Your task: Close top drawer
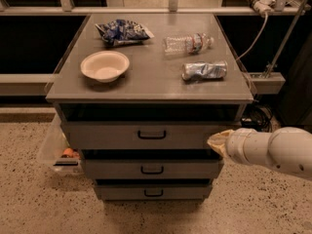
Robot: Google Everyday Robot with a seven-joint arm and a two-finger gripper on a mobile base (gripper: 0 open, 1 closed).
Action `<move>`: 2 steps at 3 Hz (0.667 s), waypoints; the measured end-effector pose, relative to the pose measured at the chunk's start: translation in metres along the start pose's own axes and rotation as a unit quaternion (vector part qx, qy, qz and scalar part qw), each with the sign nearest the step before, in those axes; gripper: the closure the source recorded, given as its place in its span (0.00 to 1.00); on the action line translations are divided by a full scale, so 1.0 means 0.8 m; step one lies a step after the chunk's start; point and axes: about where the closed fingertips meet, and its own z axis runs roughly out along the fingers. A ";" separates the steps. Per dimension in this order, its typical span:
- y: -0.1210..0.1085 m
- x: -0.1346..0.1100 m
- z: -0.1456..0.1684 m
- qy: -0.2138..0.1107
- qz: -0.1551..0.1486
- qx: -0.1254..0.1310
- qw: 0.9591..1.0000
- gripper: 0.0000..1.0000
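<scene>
A squat grey metal cabinet (63,115) stands on the speckled floor, its flat grey tabletop (151,79) carrying a few loose things. The wide grey metal top drawer (107,134), uppermost of three, sits a little way out from under the tabletop, with a dark strip of its inside showing above the front. A thick white robot arm (278,152) reaches in from the right, and its pale tan end effector (218,141) is at the right end of that drawer's front, seemingly against it. I cannot tell whether the end effector is spread or closed.

Low at the cabinet's left side a clear plastic bin (51,150) rests on the floor. On the tabletop, a round white bowl (105,66) sits front left, a crumpled blue snack bag (122,31) lies behind it, a clear plastic bottle (187,43) lies on its side at back right, and a crushed silver-blue can (204,70) lies nearer the front. The drawer's small black pull handle (151,135) is centred on its front, well left of the end effector.
</scene>
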 end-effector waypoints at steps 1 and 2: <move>0.000 0.000 0.000 0.000 0.000 0.000 1.000 0.59; 0.000 0.000 0.000 0.000 0.000 0.000 1.000 0.34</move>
